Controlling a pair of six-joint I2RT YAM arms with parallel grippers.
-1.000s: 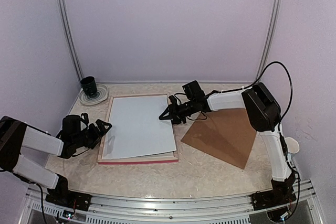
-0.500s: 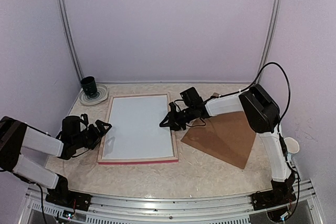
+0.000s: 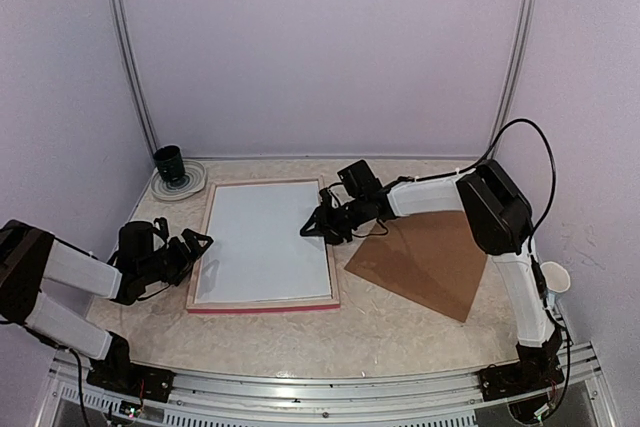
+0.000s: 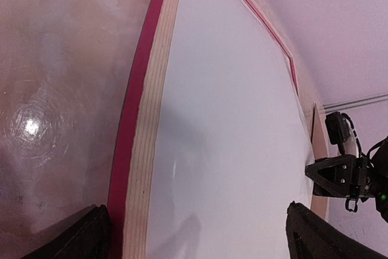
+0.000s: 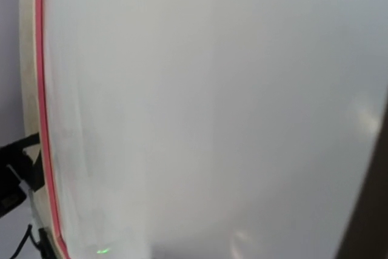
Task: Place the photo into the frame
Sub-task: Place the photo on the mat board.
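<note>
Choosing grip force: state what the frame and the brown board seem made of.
Frame: likely wood, pale back showing straight grain, edges painted pink-red. Brown board: thin, flat, matte-looking, uniformly brown, probably fibreboard or card; which one cannot be told.

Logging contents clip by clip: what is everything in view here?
frame: one, pink-red edge, pale wood back up, flat on table
white sheet: one, white, lying inside the frame
board: one, brown, flat, right of frame
cup: one, dark, on plate, far left corner
plate: one, pale, far left corner
paper cup: one, white, far right edge
table: one, mottled beige
left claw: one, black, open, beside frame's left edge
right claw: one, black, at sheet's right edge
</note>
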